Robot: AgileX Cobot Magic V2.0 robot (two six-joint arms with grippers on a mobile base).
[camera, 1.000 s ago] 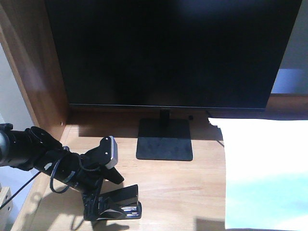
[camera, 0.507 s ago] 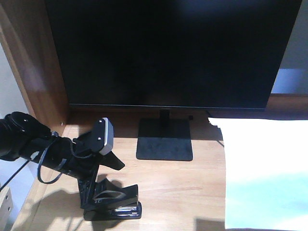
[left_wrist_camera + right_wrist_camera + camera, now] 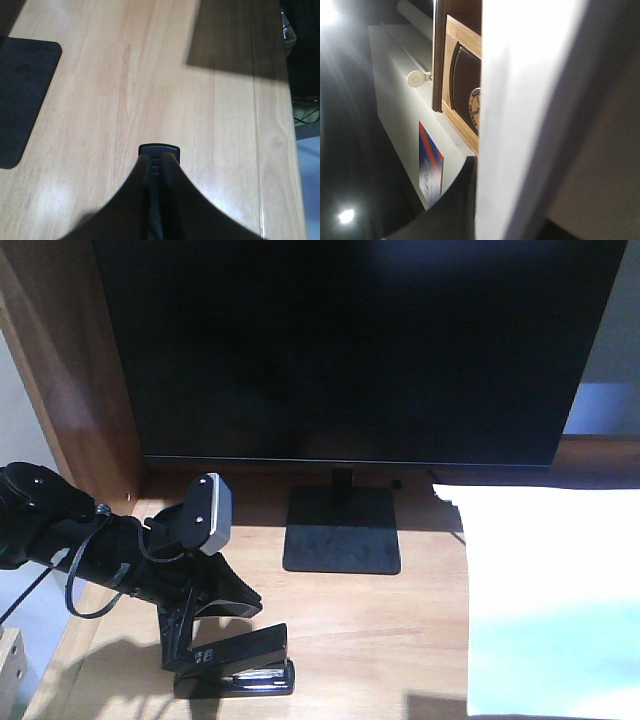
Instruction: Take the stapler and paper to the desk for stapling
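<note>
Stapler [image 3: 240, 665] sits flat on the light wooden table [image 3: 400, 630], near its front left corner and well in front of the monitor's black base plate [image 3: 342, 530]. The left end effector [image 3: 180, 660] comes down at the stapler's left end. In the left wrist view its two dark fingers [image 3: 142, 167] are nearly closed and are above the stapler [image 3: 159, 149], not gripping it while it rests on the wood.

A white sheet of paper [image 3: 550, 590] covers the right side of the table, reaching past the front edge. In the right wrist view the paper [image 3: 520, 100] fills the middle, with one dark finger [image 3: 455, 205] of the right end effector [image 3: 476, 192] against it. The other finger is hidden, but that grip is closed.
</note>
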